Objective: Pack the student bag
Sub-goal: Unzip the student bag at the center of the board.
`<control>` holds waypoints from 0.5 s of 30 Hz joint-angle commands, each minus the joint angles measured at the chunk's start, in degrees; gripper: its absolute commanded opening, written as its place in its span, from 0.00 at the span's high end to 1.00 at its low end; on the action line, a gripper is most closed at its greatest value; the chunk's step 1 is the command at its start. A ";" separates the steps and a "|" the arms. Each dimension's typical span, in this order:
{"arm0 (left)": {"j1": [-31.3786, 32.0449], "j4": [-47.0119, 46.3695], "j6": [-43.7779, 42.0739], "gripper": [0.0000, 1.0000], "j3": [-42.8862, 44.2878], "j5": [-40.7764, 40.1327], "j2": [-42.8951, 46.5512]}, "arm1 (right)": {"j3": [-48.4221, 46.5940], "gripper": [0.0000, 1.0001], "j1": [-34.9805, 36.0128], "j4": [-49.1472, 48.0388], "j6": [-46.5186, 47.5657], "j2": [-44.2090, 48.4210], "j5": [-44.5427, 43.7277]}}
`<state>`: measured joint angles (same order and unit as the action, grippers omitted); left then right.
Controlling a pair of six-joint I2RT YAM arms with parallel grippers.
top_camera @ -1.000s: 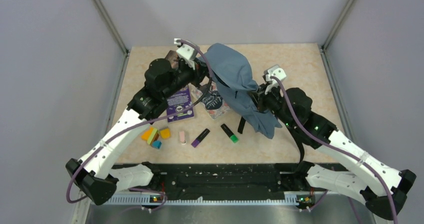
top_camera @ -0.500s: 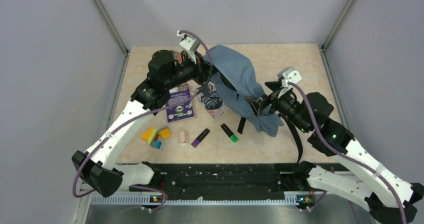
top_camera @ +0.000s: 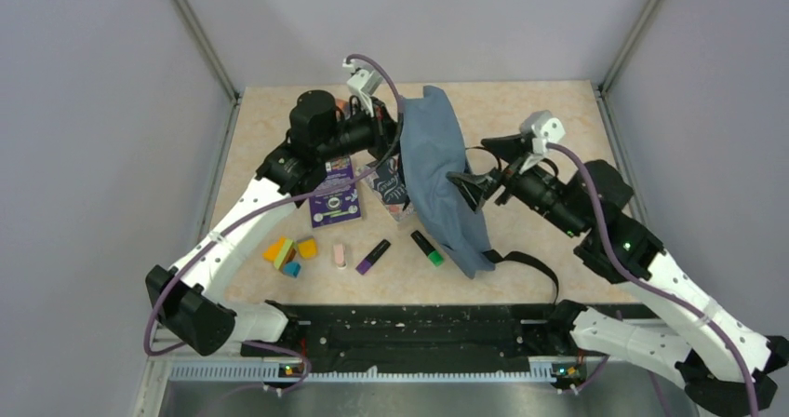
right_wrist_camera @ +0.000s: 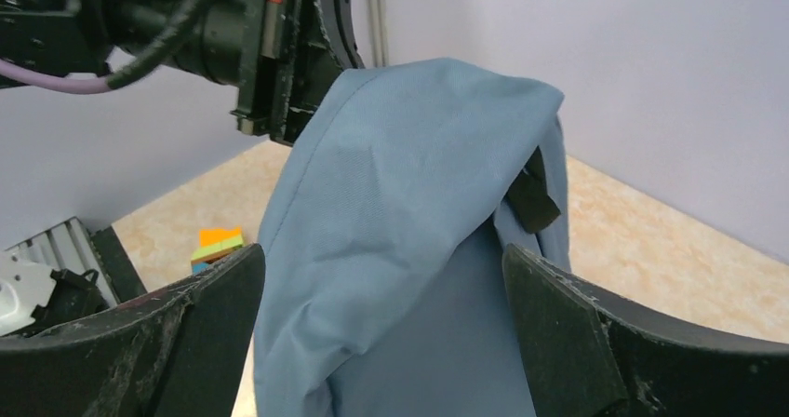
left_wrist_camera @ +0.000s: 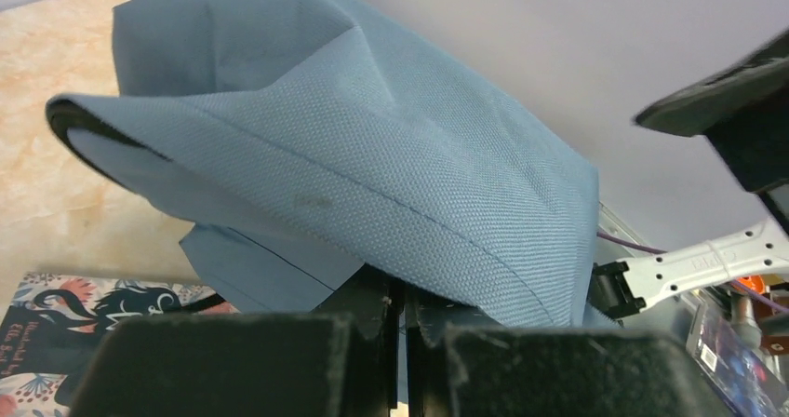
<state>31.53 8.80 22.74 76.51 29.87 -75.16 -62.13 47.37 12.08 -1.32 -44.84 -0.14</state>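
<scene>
Your left claw (top_camera: 389,130) is clamped on the bag's (top_camera: 439,170) top edge, upper centre of frame. The bag hangs from there down to the tabletop (top_camera: 558,110). Your right claw (top_camera: 484,168) is spread wide just right of the bag, gripping nothing.

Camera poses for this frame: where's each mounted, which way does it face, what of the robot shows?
Top external: above and behind the bases, looking down on the table; both arms show, left gripper holding the student bag, right gripper open beside it.
Left wrist: on the left arm, looking along its shut fingers at bag fabric.
Right wrist: on the right arm, facing the bag between its own spread fingers; left gripper beyond.
Shared: all three show the bag.
</scene>
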 commanded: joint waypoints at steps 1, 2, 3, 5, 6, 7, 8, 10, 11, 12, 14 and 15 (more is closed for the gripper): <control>0.07 -5.52 0.76 1.00 -0.16 2.18 1.27 | -2.13 0.05 -0.32 -2.86 -3.62 -4.11 -3.15; 0.08 -5.78 0.41 1.00 -0.80 1.56 1.78 | -2.10 0.06 -0.34 -3.04 -5.00 -4.94 -4.21; 0.03 -6.07 0.00 1.00 -1.35 1.11 2.32 | -2.07 0.06 -0.35 -3.21 -6.07 -5.67 -4.77; 0.05 -6.91 -0.75 1.00 -2.47 1.17 3.12 | -1.97 0.07 -0.33 -3.36 -8.33 -7.23 -5.23; 0.10 -7.21 -1.10 1.00 -2.85 1.49 3.35 | -1.88 0.08 -0.35 -3.36 -9.10 -7.88 -5.80; 0.08 -7.38 -1.56 1.00 -3.21 1.91 3.51 | -1.71 0.08 -0.35 -3.42 -9.79 -8.42 -6.36; 0.07 -7.51 -1.76 1.00 -3.55 2.20 3.64 | -1.40 0.11 -0.35 -3.57 -10.24 -8.96 -6.78; 0.06 -7.74 -2.34 1.00 -4.01 3.02 3.83 | -0.70 0.26 -0.35 -4.71 -10.65 -9.45 -6.78; 0.11 -7.65 -2.86 1.00 -4.23 3.39 3.95 | -0.44 0.42 -0.35 -5.43 -10.68 -9.54 -6.40; 0.03 -7.51 -3.51 1.00 -4.53 3.55 4.12 | -0.29 0.61 -0.35 -5.94 -10.57 -9.44 -6.08; -0.02 -6.52 -5.69 1.00 -4.84 2.29 4.58 | -0.27 0.87 -0.35 -6.34 -10.21 -8.92 -5.78; -0.22 -5.79 -6.56 1.00 -4.81 1.04 4.79 | -0.23 0.95 -0.35 -6.35 -9.67 -8.52 -5.61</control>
<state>31.53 5.43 20.40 72.16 31.53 -72.97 -62.24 47.37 10.33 -10.81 -54.59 -5.13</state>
